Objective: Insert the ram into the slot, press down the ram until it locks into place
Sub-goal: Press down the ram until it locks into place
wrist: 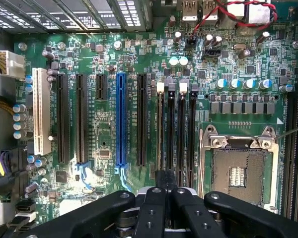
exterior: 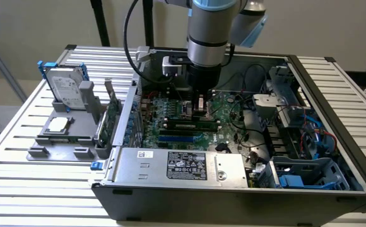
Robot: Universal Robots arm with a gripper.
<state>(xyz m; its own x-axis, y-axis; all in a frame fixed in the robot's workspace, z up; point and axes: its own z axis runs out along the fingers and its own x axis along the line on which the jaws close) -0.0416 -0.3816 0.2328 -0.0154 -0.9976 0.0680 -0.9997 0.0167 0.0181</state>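
In the exterior view the ram [exterior: 192, 124], a thin green stick with dark chips, stands on edge along the black memory slots [exterior: 189, 129] on the motherboard inside the open case. My gripper [exterior: 199, 108] reaches straight down into the case and ends just behind and above the ram's middle; I cannot tell whether it touches the ram. In the wrist view the black fingers [wrist: 154, 208] lie close together, and my gripper [wrist: 165, 179] looks shut with nothing visible between them. Its tip sits over the middle part of the parallel black slots [wrist: 171, 129] with white end clips.
A blue slot [wrist: 120, 119], more black slots and a white one [wrist: 39, 111] lie beside the memory slots. The bare CPU socket [wrist: 238, 171] is on the other side. Outside the case, a grey fixture [exterior: 60, 135] holds a hard drive [exterior: 69, 92] and a broader green card [exterior: 111, 118].
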